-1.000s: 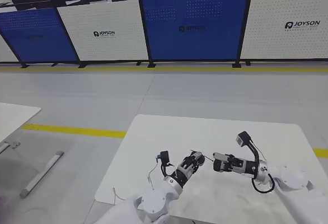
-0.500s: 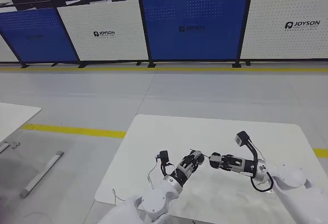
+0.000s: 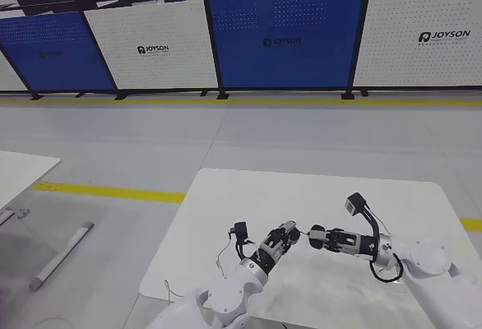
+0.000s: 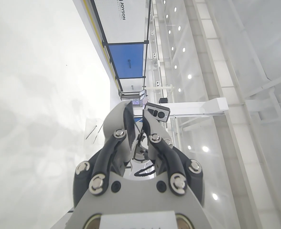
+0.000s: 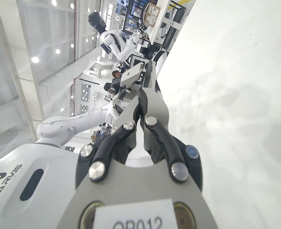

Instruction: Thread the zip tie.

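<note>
right pincer (image 3: 312,235) pinches zip tie (image 3: 303,231)

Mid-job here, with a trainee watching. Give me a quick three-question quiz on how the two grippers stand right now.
1. True or false: the left gripper and the right gripper point at each other, tips close together, over the white table.
2. In its own wrist view, the right gripper's jaws are: A) wide open; B) shut; C) hidden behind a box.
3. Short answer: which gripper's jaws stand apart with a clear gap?

Key: 1 true; 2 B; 3 left.
</note>
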Available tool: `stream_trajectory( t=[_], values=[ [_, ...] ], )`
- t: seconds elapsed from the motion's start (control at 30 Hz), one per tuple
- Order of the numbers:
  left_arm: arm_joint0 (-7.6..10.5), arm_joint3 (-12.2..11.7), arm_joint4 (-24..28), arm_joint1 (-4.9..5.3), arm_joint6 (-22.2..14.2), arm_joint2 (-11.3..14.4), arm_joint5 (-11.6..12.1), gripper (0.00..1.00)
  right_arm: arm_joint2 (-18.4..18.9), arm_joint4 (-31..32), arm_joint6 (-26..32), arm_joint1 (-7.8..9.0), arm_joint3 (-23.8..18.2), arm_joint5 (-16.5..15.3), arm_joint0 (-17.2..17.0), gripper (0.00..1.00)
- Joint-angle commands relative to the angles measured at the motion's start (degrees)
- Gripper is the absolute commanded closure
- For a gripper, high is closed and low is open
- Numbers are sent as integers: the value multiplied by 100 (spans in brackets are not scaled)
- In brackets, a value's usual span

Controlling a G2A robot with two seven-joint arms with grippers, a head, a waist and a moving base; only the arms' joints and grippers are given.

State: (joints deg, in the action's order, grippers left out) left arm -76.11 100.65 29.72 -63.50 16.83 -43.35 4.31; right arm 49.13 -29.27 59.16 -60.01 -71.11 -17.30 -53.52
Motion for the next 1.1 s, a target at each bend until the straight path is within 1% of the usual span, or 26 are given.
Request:
stream_trajectory(
  t=[0.0, 0.27, 0.33, 0.4, 0.47, 0.5, 0.53, 0.6, 0.63, 0.67, 0.97, 1.0, 1.07],
  values=[
    [0, 0, 1, 0, 0, 0, 1, 0, 0, -1, -1, 0, -1, 1, 0, 100],
    [-8, -14, 17, -2, -34, -6, -2, 0, 0, -1, -1, 0, -1, 1, 0, 100],
    [-3, -91, 20, -2, -131, -104, -16, 0, 0, -1, -1, 0, -1, 1, 0, 100],
    [-37, -108, 39, 13, -248, -224, -30, 0, 0, -1, -1, 0, -1, 1, 0, 100],
    [-103, -92, -100, 63, -507, -393, -114, 0, 0, -1, -1, 0, -1, 1, 0, 100],
    [-150, -76, -192, 92, -662, -452, -197, 0, 0, -1, -1, 0, -1, 1, 0, 100],
    [-198, -48, -336, 139, -928, -544, -354, 0, 0, -1, -1, 0, -1, 1, 0, 100],
    [-253, -15, -489, 216, -1418, -682, -775, 0, 0, -1, -1, 0, -1, 1, 0, 100],
    [-287, 32, -552, 257, -1619, -812, -872, 0, 0, -1, -1, 0, -1, 1, 0, 100],
    [-316, 54, -540, 271, -1666, -877, -873, 0, 0, -1, -1, 0, -1, 1, 0, 100],
    [-320, 56, -533, 270, -1686, -869, -877, 0, -2, -1, -20, -2, -14, 10, -14, 100],
    [-311, 72, -546, 266, -1782, -860, -868, 0, -8, -4, -35, -7, -90, 53, -53, 100],
    [-330, 62, -481, 257, -1906, -866, -766, 0, 0, -1, 40, -12, -130, 98, -60, 100]
  ],
)
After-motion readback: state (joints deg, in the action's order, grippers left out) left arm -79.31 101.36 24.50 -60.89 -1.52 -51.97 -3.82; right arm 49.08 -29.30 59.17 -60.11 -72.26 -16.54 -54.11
